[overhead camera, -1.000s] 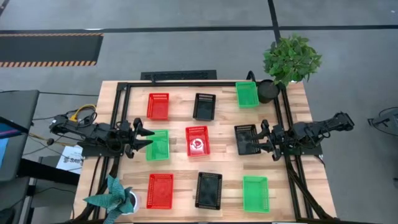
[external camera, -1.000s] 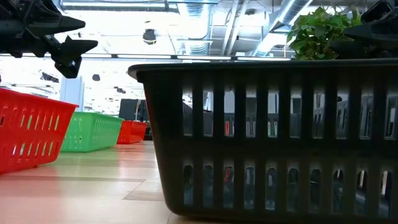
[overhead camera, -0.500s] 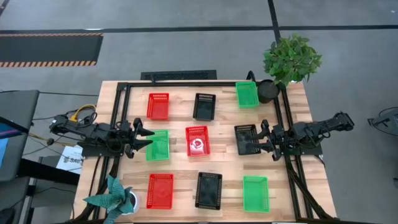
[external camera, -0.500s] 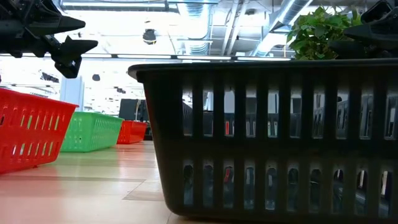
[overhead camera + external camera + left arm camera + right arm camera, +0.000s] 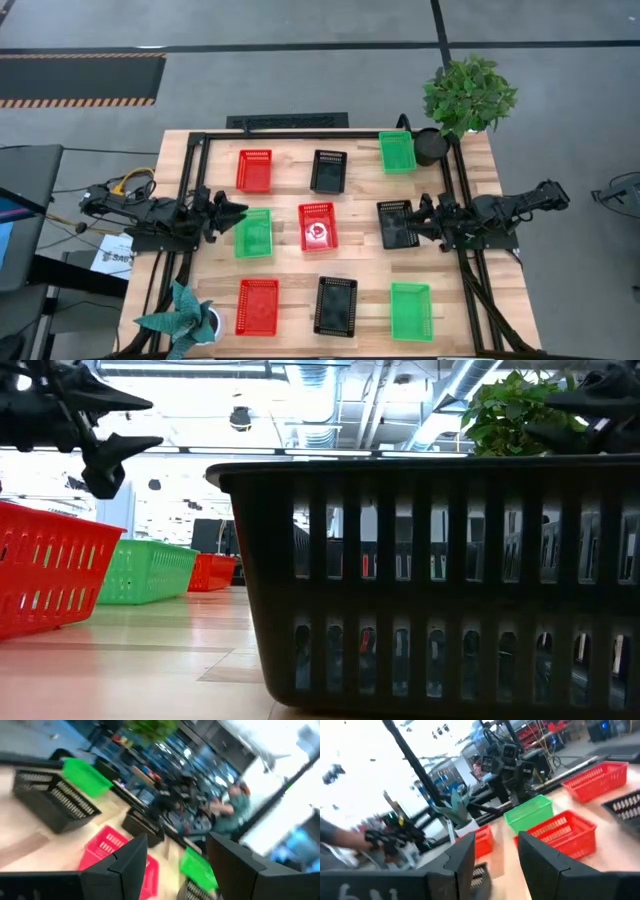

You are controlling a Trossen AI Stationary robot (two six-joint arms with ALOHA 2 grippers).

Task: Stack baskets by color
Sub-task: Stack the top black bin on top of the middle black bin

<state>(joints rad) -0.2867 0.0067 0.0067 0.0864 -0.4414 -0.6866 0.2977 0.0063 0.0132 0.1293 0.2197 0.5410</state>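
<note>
Nine baskets rest on their bottoms in three rows on the wooden table [image 5: 360, 265]. The far row is red [image 5: 254, 170], black [image 5: 328, 171], green [image 5: 397, 151]. The middle row is green [image 5: 253, 232], red [image 5: 318, 226], black [image 5: 397, 223]. The near row is red [image 5: 257, 306], black [image 5: 335, 304], green [image 5: 411, 311]. My left gripper [image 5: 232, 212] [image 5: 175, 865] hovers level at the left edge of the middle green basket, open and empty. My right gripper [image 5: 420, 212] [image 5: 500, 855] hovers level by the middle black basket's right edge, open and empty.
A black round pot [image 5: 430, 148] with a leafy plant [image 5: 468, 92] stands at the far right corner, beside the far green basket. A teal plant [image 5: 185, 320] stands at the near left corner. Black frame rails [image 5: 300, 135] run around the table. A person [image 5: 235, 807] shows in the room beyond.
Both grippers have rolled about the line they point along while staying where they were, the left above the table's left side, the right above its right side. Their fingers stay apart. No basket has moved.
</note>
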